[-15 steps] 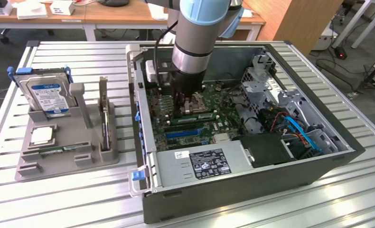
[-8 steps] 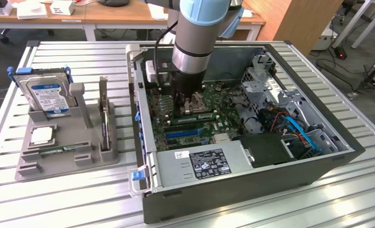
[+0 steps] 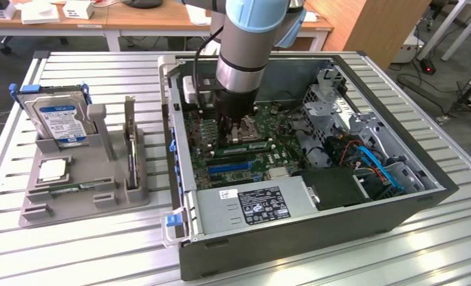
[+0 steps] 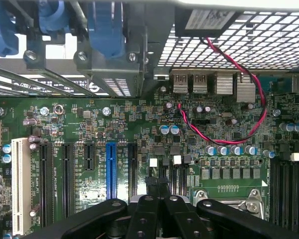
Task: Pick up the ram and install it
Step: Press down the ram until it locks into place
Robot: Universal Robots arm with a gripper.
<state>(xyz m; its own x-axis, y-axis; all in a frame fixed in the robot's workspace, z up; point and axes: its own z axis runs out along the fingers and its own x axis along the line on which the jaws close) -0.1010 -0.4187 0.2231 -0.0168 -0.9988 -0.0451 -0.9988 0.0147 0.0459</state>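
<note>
1. the arm reaches down from above into the open computer case, which lies on its side on the ribbed metal worktop.
2. the hand sits low over the motherboard; in the exterior view it is at, near the middle of the board.
3. in the wrist view the two black fingers are drawn together with almost no gap between their tips, and the linkage arms spread out to either side.
4. nothing can be made out gripped between the tips; whether they touch the board cannot be told.
5. the ram lies flat in a slot of the grey holder on the worktop, at the exterior view's left, well apart from the hand.
6. in the same holder stand a hard drive with a blue and white label, upright at the back, and a dark expansion card on edge; a square silver processor chip lies flat just behind the ram.
7. the wrist view shows a blue expansion slot, a white slot, black memory slots at the board's edge, and a red and black wire pair looping across the board.
8. a power supply with a white label fills the case's near corner.
</note>
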